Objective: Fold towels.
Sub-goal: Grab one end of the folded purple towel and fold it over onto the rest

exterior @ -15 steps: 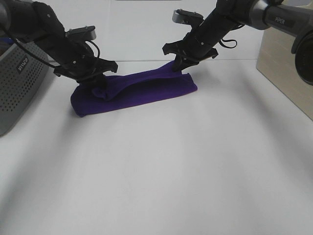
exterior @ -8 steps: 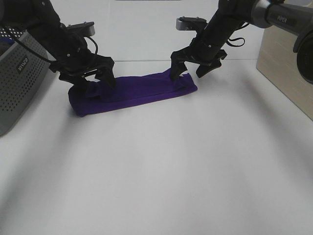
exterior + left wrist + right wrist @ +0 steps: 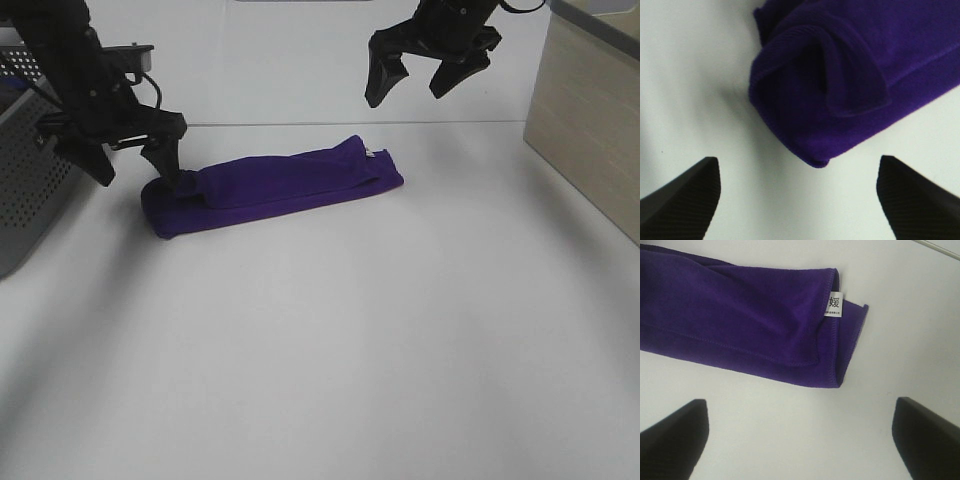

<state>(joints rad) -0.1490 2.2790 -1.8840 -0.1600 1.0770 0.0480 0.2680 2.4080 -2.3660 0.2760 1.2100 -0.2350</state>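
Observation:
A purple towel (image 3: 270, 186) lies folded into a long narrow band on the white table (image 3: 330, 340). My left gripper (image 3: 135, 165) is open and empty, just above the band's left end, which shows in the left wrist view (image 3: 840, 90) as a rumpled fold. My right gripper (image 3: 412, 85) is open and empty, raised well above the band's right end. The right wrist view shows that end (image 3: 755, 340) lying flat with a white label (image 3: 834, 305) at its edge.
A grey perforated box (image 3: 30, 190) stands at the left edge. A light wooden box (image 3: 590, 110) stands at the right. A thin seam in the table top runs just behind the towel.
Both grippers have let go of the towel and opened. The right gripper has risen well above it; the left has moved up and to the left. The towel has settled flat.

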